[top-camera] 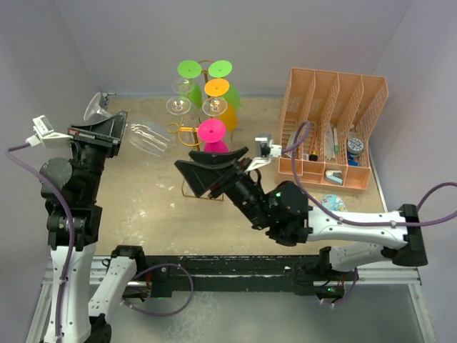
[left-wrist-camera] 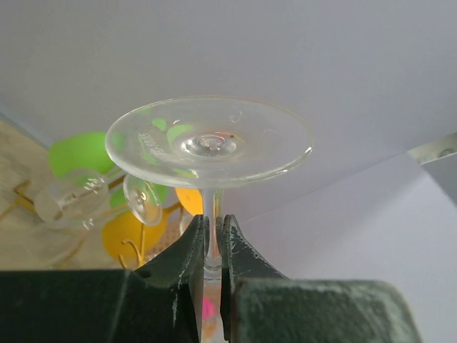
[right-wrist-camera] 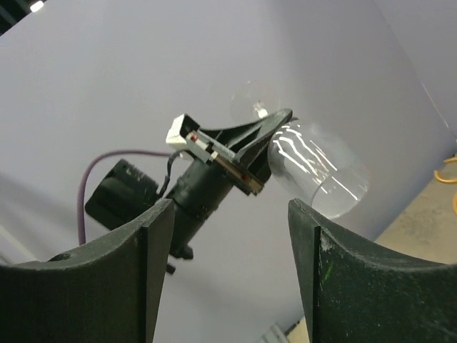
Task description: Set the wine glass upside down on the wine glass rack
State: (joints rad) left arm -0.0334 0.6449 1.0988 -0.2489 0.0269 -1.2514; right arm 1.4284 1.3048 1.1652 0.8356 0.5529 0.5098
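L claw [left-wrist-camera: 214, 227] clamped tight on the stem of the clear wine glass [left-wrist-camera: 209, 140]; glass in mid-air, not racked yet.
Grip sits on the stem betw. foot & bowl, prob. so both ends stay free for slipping the foot into a hook. From above, the glass lies roughly on its side over the tabletop [top-camera: 136, 214], bowl aimed twd the gold wine glass rack [top-camera: 188, 129], foot twd the back-left corner. It's left of the rack, not touching it, and needs tipping bowl-down, I'd judge. R claw [right-wrist-camera: 230, 214] gapes wide w/ nothing in it, facing the L arm & glass, high above the table. Rack already carries other glasses [top-camera: 212, 130] (green, orange, pink, clear) hung foot-up, so free hook room looks tight.
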